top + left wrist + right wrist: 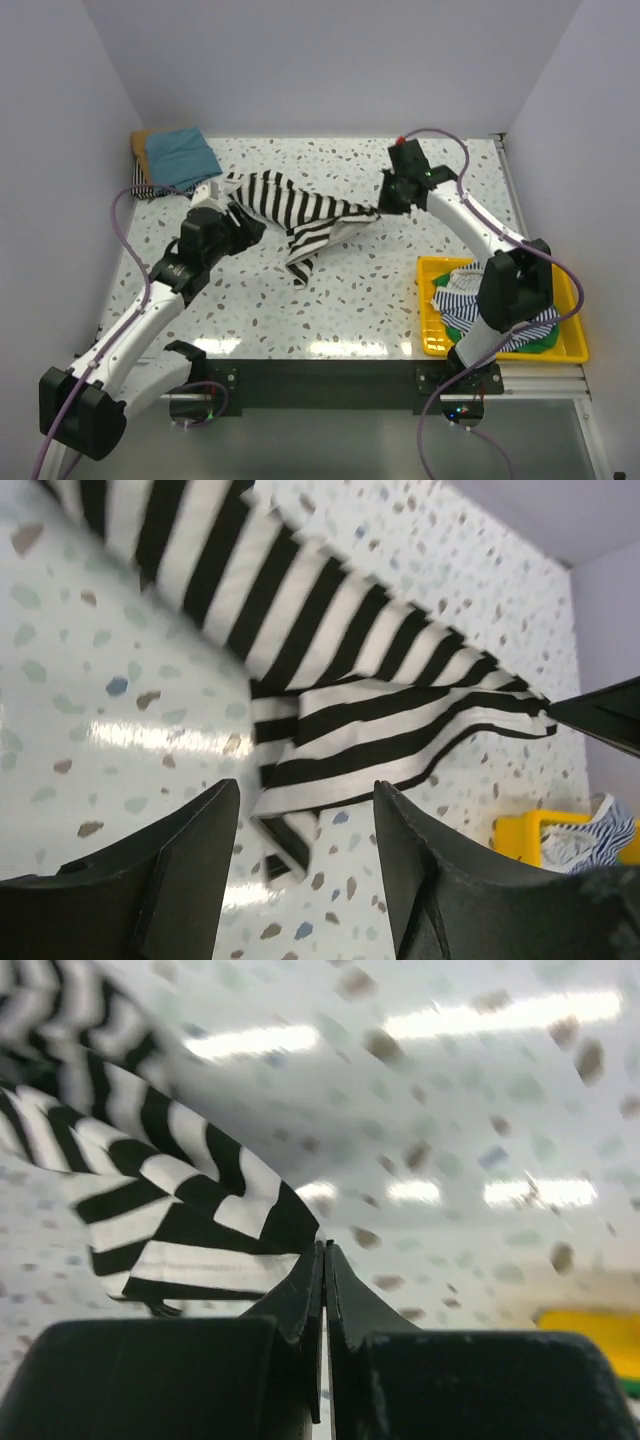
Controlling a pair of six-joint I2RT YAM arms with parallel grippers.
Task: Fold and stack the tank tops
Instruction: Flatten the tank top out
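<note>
Lying folded far to the left of the left gripper (305,865): teal-blue tank top (182,152), plain, sitting on a tan-brown tank top (140,148) whose edge is showing beside it.

Standing with jaws apart and clasping nothing: left gripper, hovering over the speckled table (350,300). One end of the striped tank top (300,205) is lying just beyond its fingers (190,870).

Stretching between the two grippers: striped tank top, black and white bands, bunched and creased. A loose fold is trailing down toward the near side. The cloth is narrowing to a point at its right-hand end.

Pinching that pointed corner: right gripper (325,1260), fingers pressed tightly together. The striped cloth is spreading away to its left, partly raised off the table.

Sitting near and to the right of the right gripper: yellow tray (430,268). Inside it, a crumpled striped top (462,290) and a green top (545,342) are lying heaped, partly hidden behind the right arm.
</note>
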